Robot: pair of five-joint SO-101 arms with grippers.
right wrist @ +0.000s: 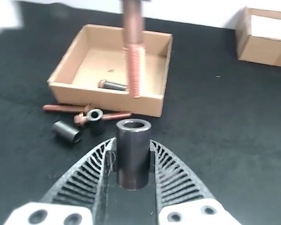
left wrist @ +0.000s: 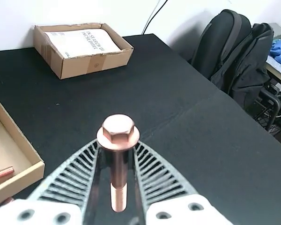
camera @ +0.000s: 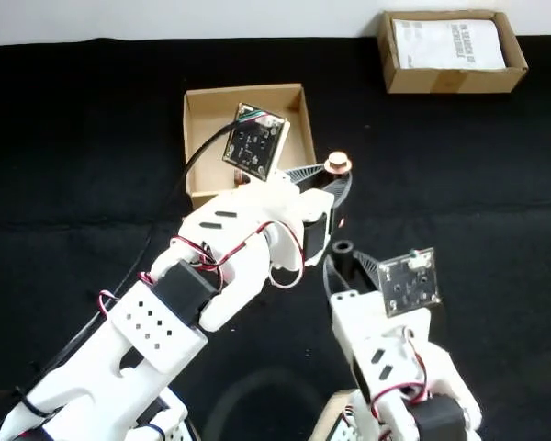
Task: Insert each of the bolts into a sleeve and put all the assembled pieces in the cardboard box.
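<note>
My left gripper [camera: 333, 180] is shut on a copper bolt [camera: 338, 165], held head up just right of the open cardboard box [camera: 243, 91]. In the left wrist view the bolt [left wrist: 117, 161] stands upright between the ribbed fingers [left wrist: 75, 176]. Below it my right gripper [camera: 342, 259] is shut on a dark sleeve [camera: 342, 249] with its bore facing up. In the right wrist view the bolt's threaded end [right wrist: 133, 70] hangs above the sleeve [right wrist: 132, 152], apart from it. The cardboard box [right wrist: 152, 105] holds one assembled piece [right wrist: 113, 85].
Two loose bolts [right wrist: 64, 108] [right wrist: 113, 115] and two loose sleeves [right wrist: 67, 131] [right wrist: 95, 117] lie on the black table in front of the box. A second box [camera: 452, 53] with a booklet stands at the back right. A backpack [left wrist: 239, 51] sits beyond the table's edge.
</note>
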